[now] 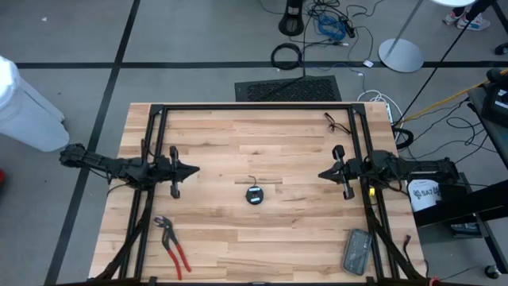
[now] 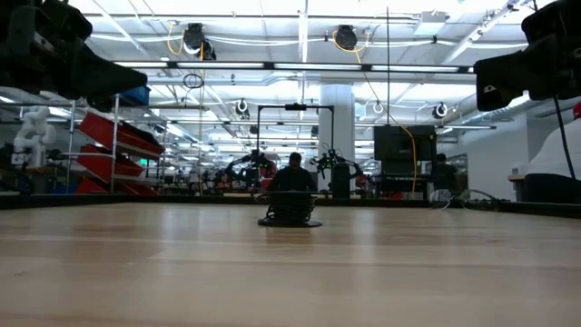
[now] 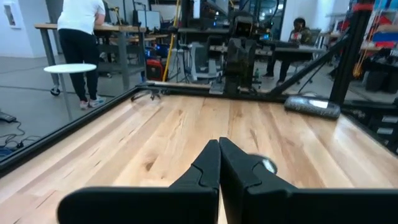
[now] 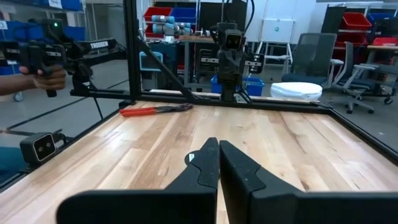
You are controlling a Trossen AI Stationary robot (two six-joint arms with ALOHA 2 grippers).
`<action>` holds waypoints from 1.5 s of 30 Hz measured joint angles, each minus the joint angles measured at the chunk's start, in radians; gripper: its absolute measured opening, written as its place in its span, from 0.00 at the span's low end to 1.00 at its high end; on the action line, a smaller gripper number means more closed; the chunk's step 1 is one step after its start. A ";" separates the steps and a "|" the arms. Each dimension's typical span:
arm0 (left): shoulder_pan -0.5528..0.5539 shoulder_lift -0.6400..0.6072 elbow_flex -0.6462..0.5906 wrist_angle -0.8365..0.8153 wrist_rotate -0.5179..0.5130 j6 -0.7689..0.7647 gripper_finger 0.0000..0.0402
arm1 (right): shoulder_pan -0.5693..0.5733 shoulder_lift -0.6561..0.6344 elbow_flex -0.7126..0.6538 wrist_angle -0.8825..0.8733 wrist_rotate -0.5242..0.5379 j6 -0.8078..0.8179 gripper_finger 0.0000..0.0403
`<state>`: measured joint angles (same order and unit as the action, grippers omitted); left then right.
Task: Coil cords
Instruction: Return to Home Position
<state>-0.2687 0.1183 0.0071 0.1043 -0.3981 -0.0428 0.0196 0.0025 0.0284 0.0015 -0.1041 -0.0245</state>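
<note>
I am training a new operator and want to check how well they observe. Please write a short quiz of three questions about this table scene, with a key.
1. True or false: the spool with its thin black wire lies on the table between the two arms, and neither arm holds it.
2. Which tool lies on the left arm's side of the table? A) red-handled pliers B) a hammer C) scissors
3. Fill in: the jaws of the left gripper and the right gripper are both ____.
Key: 1 true; 2 A; 3 shut.
</note>
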 joint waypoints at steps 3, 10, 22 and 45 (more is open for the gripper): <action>0.000 -0.008 0.000 -0.035 0.000 0.003 0.01 | 0.000 0.000 0.000 -0.004 -0.001 0.004 0.00; 0.000 -0.035 0.000 -0.036 0.034 0.058 0.01 | 0.000 0.000 0.000 -0.004 0.001 -0.015 0.00; 0.000 -0.118 0.000 -0.041 0.057 0.135 0.01 | 0.001 0.001 0.000 -0.010 0.034 0.001 0.00; 0.165 -0.118 0.000 -0.063 0.231 0.156 0.00 | 0.001 0.003 0.000 -0.018 0.098 -0.047 0.00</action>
<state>-0.1039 0.0006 0.0071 0.0416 -0.1670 0.1135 0.0202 0.0056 0.0280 -0.0169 -0.0058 -0.0712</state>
